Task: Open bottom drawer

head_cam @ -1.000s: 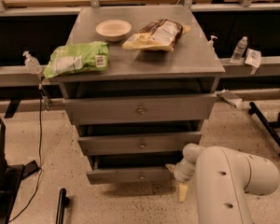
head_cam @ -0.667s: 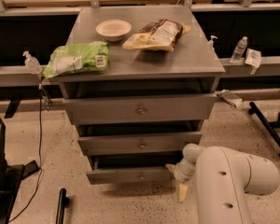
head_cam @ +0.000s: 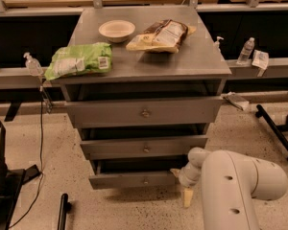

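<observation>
1. Fingers (head_cam: 187,197) of your gripper (head_cam: 181,186) are standing apart: one cream tip is pointing down at the floor (head_cam: 134,210); the other is reaching left to the right end of the bottom drawer (head_cam: 129,180); you cannot tell whether that tip is touching the drawer front.
2. Your gripper is sitting low, just beside the drawer's lower right corner; it is well to the right of the small round knob (head_cam: 145,180); nothing is lying between the tips that you can make out.
3. Your white arm (head_cam: 240,186) is filling the lower right of the view, coming in from the near side.
4. That bottom drawer is sitting lowest in the grey cabinet (head_cam: 192,61), under the middle drawer (head_cam: 134,147) and the top drawer (head_cam: 110,113); a dark gap is showing above its front.
5. On the cabinet's top a pale bowl (head_cam: 116,30) is resting at the back; a brown bag (head_cam: 161,35) is lying just right of it; a green bag (head_cam: 79,60) is lying at the front left edge.
</observation>
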`<state>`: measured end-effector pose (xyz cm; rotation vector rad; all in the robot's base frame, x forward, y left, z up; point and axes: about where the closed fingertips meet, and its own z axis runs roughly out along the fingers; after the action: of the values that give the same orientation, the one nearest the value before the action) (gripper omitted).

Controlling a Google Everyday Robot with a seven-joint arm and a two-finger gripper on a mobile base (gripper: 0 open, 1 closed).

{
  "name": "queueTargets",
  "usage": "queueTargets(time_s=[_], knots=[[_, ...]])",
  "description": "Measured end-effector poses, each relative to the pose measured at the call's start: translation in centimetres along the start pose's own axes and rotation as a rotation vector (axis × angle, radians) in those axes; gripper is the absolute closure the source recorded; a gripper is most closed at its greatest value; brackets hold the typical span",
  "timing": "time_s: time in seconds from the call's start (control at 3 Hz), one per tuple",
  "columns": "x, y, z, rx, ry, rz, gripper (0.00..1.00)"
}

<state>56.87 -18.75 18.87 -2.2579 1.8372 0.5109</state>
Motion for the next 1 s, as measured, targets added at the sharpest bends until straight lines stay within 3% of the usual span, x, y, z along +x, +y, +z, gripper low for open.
queueTargets(time_s=[0.33,1.0], knots=[[0.00,0.00,-0.01,0.000,0.000,0.000,0.00],[-0.02,-0.01,-0.06,0.000,0.000,0.000,0.29]])
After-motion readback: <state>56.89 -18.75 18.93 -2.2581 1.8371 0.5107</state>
